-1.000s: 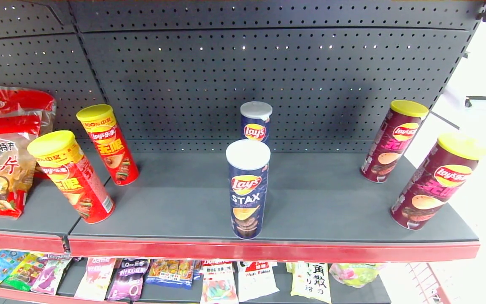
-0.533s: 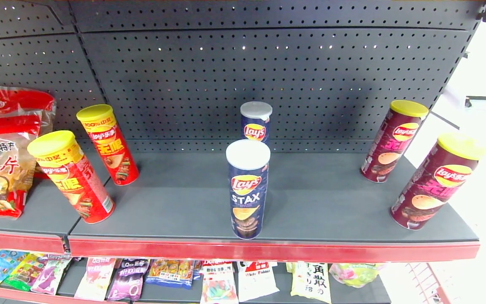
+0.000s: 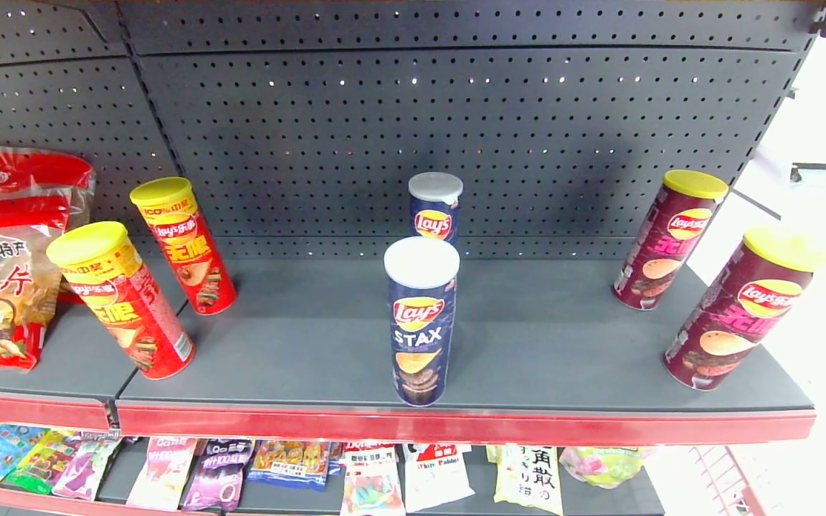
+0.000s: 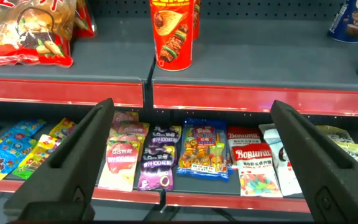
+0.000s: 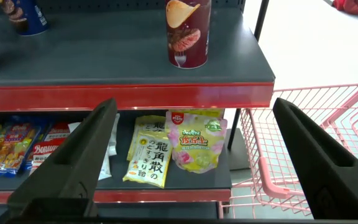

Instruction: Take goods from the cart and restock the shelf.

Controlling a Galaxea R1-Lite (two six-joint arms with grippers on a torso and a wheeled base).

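Gray shelf (image 3: 542, 344) holds six chip cans (image 3: 420, 322), my right wrist view adds a pink cart (image 5: 267, 177), and my left claw (image 4: 192, 104) and right claw (image 5: 195, 102) spread apart, empty.

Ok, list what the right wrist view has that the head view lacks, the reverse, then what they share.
The right wrist view adds the right gripper, open and empty. The head view adds two red cans, red snack bags and the pegboard back. Shared: the front maroon can, the blue cans, the pale green packet on the lower shelf, and the pink cart, a mere corner in the head view.
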